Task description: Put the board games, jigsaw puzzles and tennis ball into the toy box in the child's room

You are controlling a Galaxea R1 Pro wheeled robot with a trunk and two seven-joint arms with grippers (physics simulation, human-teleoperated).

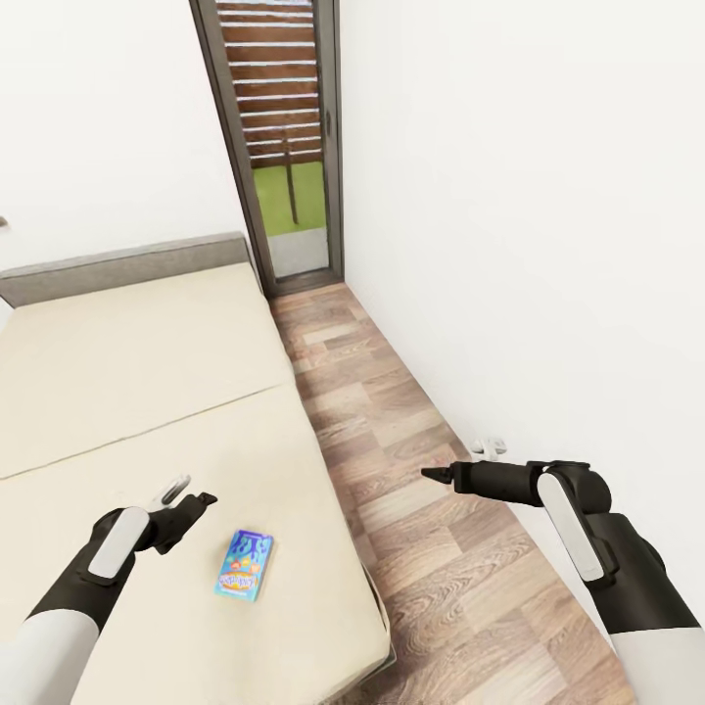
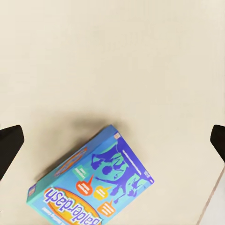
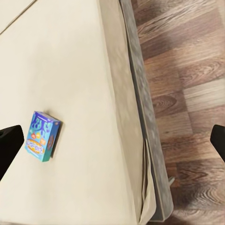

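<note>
One board game point(image 1: 244, 565), a small flat blue box with a bright printed cover, lies on the cream mattress of the bed point(image 1: 137, 372) near its front right part. My left gripper point(image 1: 191, 498) hovers open just left of and beyond it. In the left wrist view the board game point(image 2: 91, 187) lies in the lower middle, between the jaws of the open gripper point(image 2: 112, 140), whose dark fingertips point(image 2: 9, 145) stand far apart. My right gripper point(image 1: 434, 475) hangs open over the wooden floor, right of the bed. Its wrist view takes in the board game point(image 3: 43, 136) and the bed edge point(image 3: 140, 122).
A strip of wooden floor point(image 1: 421, 509) runs between the bed and the white wall point(image 1: 548, 245) on the right. A glass door point(image 1: 284, 137) closes the far end. A small white fitting point(image 1: 488, 446) is part of my right gripper. A grey headboard point(image 1: 117, 264) lines the bed's far side.
</note>
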